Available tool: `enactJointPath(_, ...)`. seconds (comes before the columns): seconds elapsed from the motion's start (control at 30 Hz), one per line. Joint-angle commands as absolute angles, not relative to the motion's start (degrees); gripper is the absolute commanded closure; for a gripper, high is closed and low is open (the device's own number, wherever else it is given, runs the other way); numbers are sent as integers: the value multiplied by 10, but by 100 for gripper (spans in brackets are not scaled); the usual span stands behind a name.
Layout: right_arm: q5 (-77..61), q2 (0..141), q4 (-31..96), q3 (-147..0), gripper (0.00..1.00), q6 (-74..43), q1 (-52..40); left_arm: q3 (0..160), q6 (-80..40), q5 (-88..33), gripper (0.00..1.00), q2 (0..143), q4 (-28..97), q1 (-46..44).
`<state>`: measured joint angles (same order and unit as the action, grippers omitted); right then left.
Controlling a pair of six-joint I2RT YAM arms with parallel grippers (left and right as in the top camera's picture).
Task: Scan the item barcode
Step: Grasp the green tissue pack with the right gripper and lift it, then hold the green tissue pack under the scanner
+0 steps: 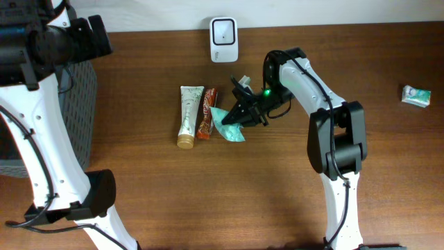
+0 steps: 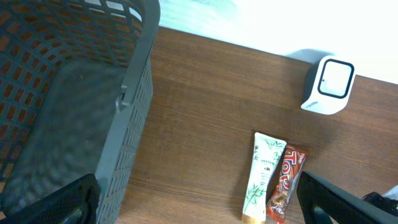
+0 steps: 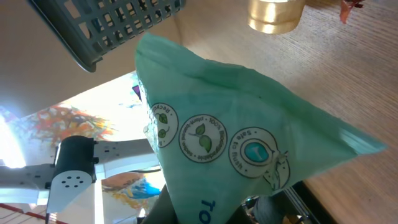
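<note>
**Overhead.**
- 1 brown wood-grain bench (image 1: 152,201).
- 1 white scanner (image 1: 223,39), a rounded rectangle, at the back edge.
- 1 cream tube (image 1: 189,111) with a gold cap (image 1: 184,141), lying just beside 1 slim red-brown candy bar (image 1: 207,112).
- 1 teal packet (image 1: 227,126) of soft, crinkled film, just right of the bar. The right claw (image 1: 244,111) pinches its right end, jaws closed tight on it. Whether the packet touches the bench cannot be told.
- 1 small pale packet (image 1: 416,95), far right, well apart from the rest.
- 1 grey mesh basket (image 1: 78,90), at the left edge.

**Left wrist.**
- Left claw (image 2: 196,186): 2 black fingers (image 2: 68,202) spread fully, nothing between them, above the bench beside the basket's perforated plastic wall.
- Tube, bar and scanner lie beyond it.

**Right wrist.**
- The teal packet fills the frame. It is matte, triangular in outline, and carries 4 round printed seals.
- The gold cap sits at the top edge.
</note>
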<state>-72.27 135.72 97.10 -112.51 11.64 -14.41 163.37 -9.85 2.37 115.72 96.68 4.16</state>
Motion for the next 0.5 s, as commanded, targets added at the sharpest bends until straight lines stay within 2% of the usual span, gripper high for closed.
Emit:
enactJointPath(0.0, -748, 1360, 974, -1130, 96, 110, -147, 1634, -93, 24, 1, 1154, 967, 43)
enactJointPath(0.1, -742, 1360, 930, -1131, 96, 103, -147, 1634, -93, 24, 1, 1154, 967, 43)
enactJointPath(0.13, -695, 1360, 857, -1133, 96, 15, -151, 1634, -93, 24, 1, 1154, 967, 43)
enactJointPath(0.2, -500, 1360, 752, -1155, 96, -166, -158, 1634, -93, 24, 1, 1154, 967, 43)
enactJointPath(0.23, -333, 1360, 719, -1194, 96, -230, -166, 1634, -93, 24, 1, 1154, 967, 43)
enactJointPath(0.33, -168, 1360, 669, -1310, 96, -243, -169, 1634, -93, 24, 1, 1154, 967, 43)
enactJointPath(0.37, -107, 1360, 601, -1345, 96, -243, -169, 1634, -93, 24, 1, 1154, 967, 43)
enactJointPath(0.47, -67, 1365, 464, -1349, 96, -243, -170, 1634, -93, 24, 1, 1154, 967, 43)
